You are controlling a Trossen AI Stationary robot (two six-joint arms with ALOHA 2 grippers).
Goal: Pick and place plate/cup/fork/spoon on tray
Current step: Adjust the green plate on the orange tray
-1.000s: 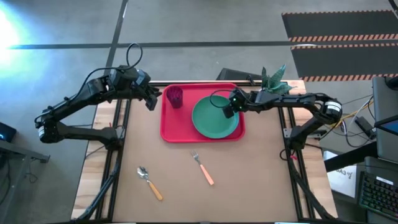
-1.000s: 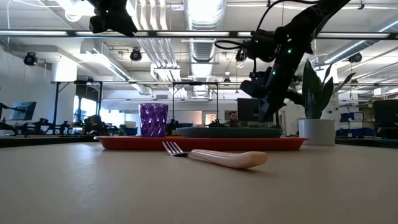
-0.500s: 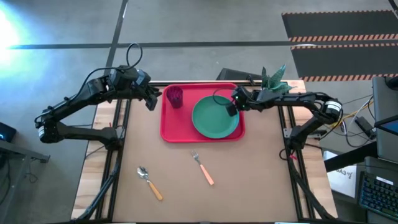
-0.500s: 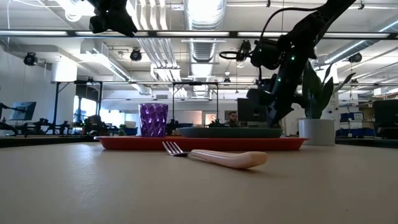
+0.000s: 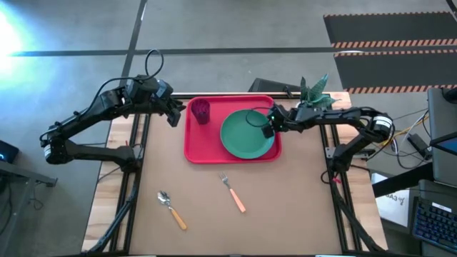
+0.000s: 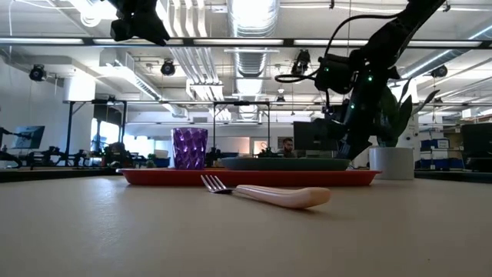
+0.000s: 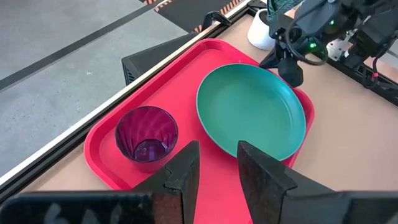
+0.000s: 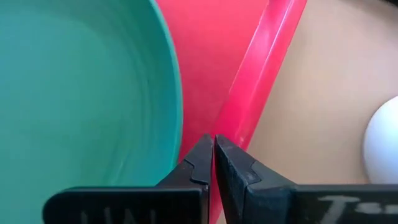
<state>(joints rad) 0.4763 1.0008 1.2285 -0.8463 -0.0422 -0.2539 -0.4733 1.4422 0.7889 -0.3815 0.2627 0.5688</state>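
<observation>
So my right gripper (image 5: 269, 129) is at the right edge of the plate (image 5: 247, 134), about where the plate's rim gets close to the tray (image 5: 194, 148) wall. Its jaws are pressed together with basically no gap (my right wrist view shows the tips meeting), and there's nothing between them. In the low view they sit level with the plate's rim, not touching it.

My left gripper (image 5: 173, 114) is parked off the tray's left side, up in the air, jaws parted a little and empty. The cup (image 5: 201, 111) stands upright on the tray just to the right of those jaws, in the far left corner, with the plate beside it filling the tray's right half.

The fork (image 5: 233, 193) is on the bare counter, on the near side of the tray, well apart from both sets of jaws. The spoon (image 5: 171, 210) is on the counter too, further left and nearer the front edge. A white pot with a plant (image 5: 313, 91) sits just behind my right arm.
</observation>
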